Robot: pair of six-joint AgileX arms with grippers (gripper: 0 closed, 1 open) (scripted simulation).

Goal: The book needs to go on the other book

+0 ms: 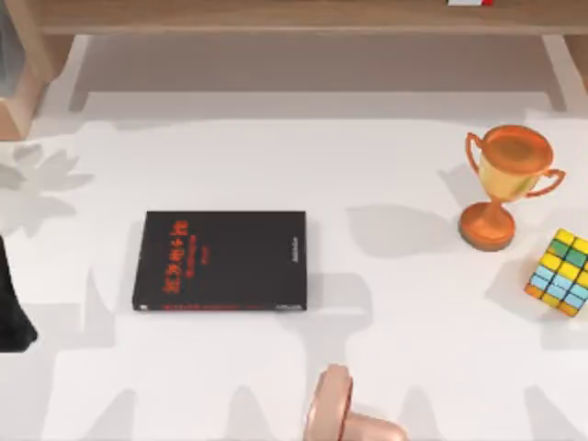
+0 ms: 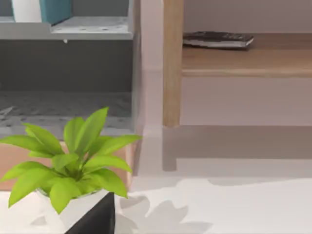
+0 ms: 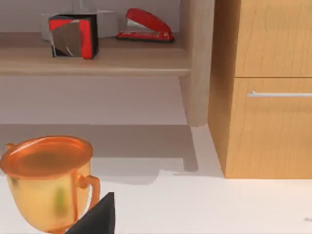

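Overhead: a black book (image 1: 220,261) lies flat on the white table (image 1: 386,184), left of centre, with red lettering on its cover and pale text near its right edge.
Blue book: what looks like it stands upright on a grey shelf (image 2: 90,29), beside a white block (image 2: 27,9); the frame cuts off its top (image 2: 56,9).
Pot: a white, straight-sided pot (image 2: 73,212) holds a plant (image 2: 73,161) with glossy green, pointed leaves.
Wooden shelf: a flat black book rests on the pale plank.
Second shelf: a red stapler (image 3: 146,27) and a shiny red-and-silver box (image 3: 73,36) sit side by side.
Cabinet: wood-grained front (image 3: 273,122) with a metal bar handle.
Trophy: a two-handled cup (image 1: 507,184) in polished copper-gold on a round foot, at the table's right.
Cube: a multicoloured puzzle cube (image 1: 562,273) just right of the trophy, tilted.
Near edge: a smooth pink rounded object (image 1: 344,413), cropped.
Left arm: dark (image 1: 11,312), at the table's left edge, well apart from the black book.
Left gripper: a black wedge (image 2: 95,220) by the pot; cannot tell its grip.
Right gripper: a black wedge (image 3: 97,217) beside the trophy; cannot tell its grip.
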